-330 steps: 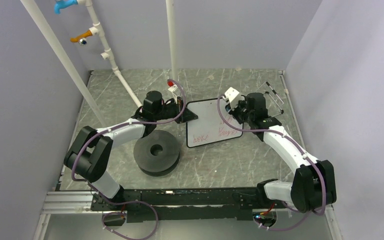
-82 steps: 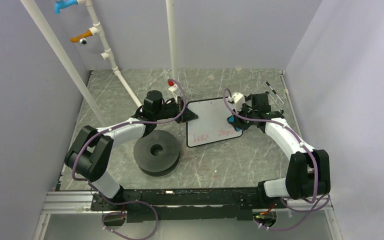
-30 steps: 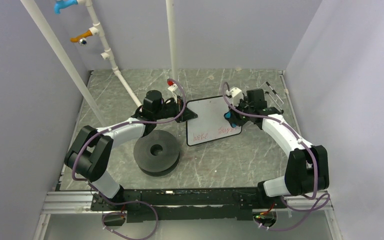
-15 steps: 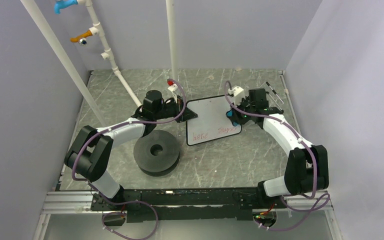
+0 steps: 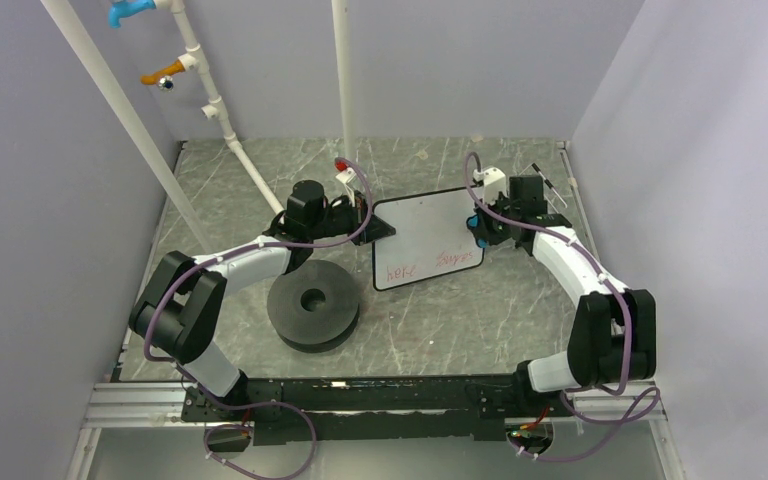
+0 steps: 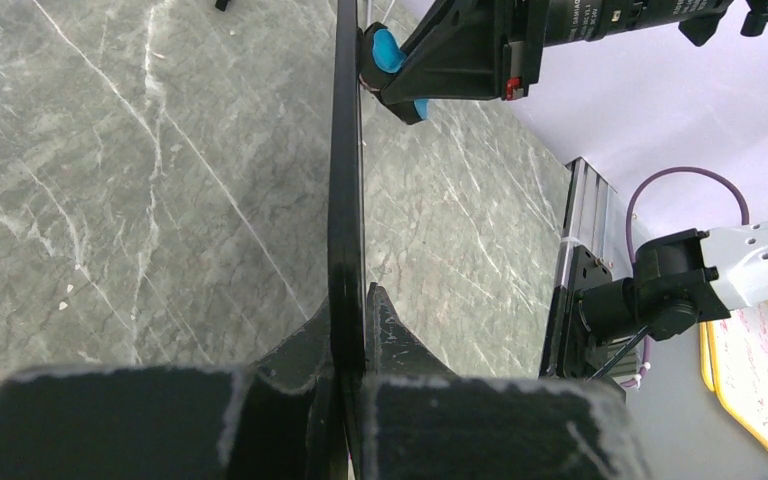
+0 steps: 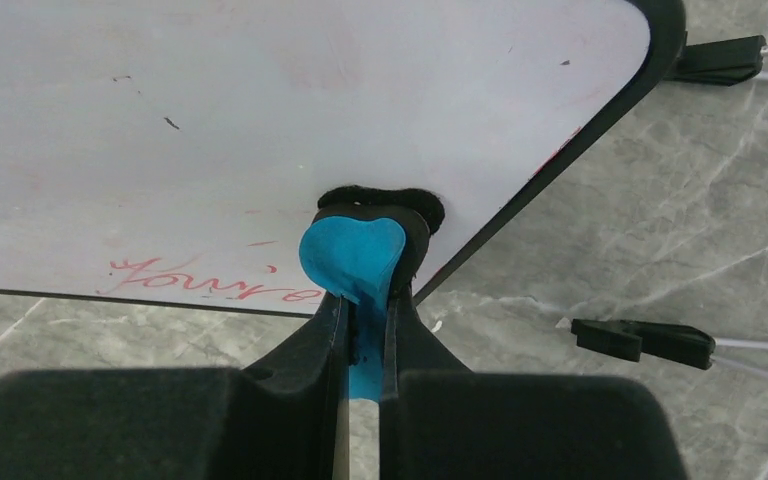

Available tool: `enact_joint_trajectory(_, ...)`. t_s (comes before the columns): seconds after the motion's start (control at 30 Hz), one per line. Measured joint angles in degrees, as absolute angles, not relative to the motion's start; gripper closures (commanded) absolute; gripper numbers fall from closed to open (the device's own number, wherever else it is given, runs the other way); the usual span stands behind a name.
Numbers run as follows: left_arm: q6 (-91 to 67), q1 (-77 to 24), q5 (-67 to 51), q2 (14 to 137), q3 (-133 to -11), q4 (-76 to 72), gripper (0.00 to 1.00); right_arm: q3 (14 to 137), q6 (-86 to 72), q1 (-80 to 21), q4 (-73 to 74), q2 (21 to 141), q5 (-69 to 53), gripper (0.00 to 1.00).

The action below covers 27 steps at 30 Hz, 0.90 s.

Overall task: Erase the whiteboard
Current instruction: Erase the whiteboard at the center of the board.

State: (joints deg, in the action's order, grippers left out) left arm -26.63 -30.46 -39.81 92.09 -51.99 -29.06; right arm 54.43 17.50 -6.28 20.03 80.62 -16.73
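Note:
The whiteboard (image 5: 422,232) lies tilted at mid-table, with red handwriting along its near edge (image 7: 210,282). My left gripper (image 5: 372,228) is shut on the board's left edge; in the left wrist view the board (image 6: 345,150) runs edge-on between the fingers (image 6: 348,340). My right gripper (image 5: 477,222) is shut on the blue-and-black eraser (image 7: 360,255), whose black felt presses on the board near its right edge. The eraser also shows in the left wrist view (image 6: 382,52).
A black disc (image 5: 313,304) with a centre hole sits near the left arm. White pipes (image 5: 342,70) stand at the back. A thin silver wire stand (image 5: 550,190) lies behind the right gripper, with its feet in the right wrist view (image 7: 640,340).
My right gripper with the eraser has moved rightward to the board's right edge. The red writing on the right part looks thinner than at first.

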Motion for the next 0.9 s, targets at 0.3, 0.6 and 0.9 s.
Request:
enact_joint_trajectory(0.3,-27.1,-30.4,-39.7,92.1,-52.0,-29.0,1.00,54.4,21.5,-10.5,22.8,81.3,-22.7,1.00)
enact_joint_trajectory(0.6,-26.7,-30.5,-39.7,92.1,-52.0,-29.1,1.00,54.4,19.4,-10.4,24.2,81.5,-24.9,1.00)
enact_joint_trajectory(0.9,-26.8,-30.5,-39.7,92.1,-52.0,-29.1,1.00,54.1,17.8,-6.2,20.5,81.5,-20.0,1.00)
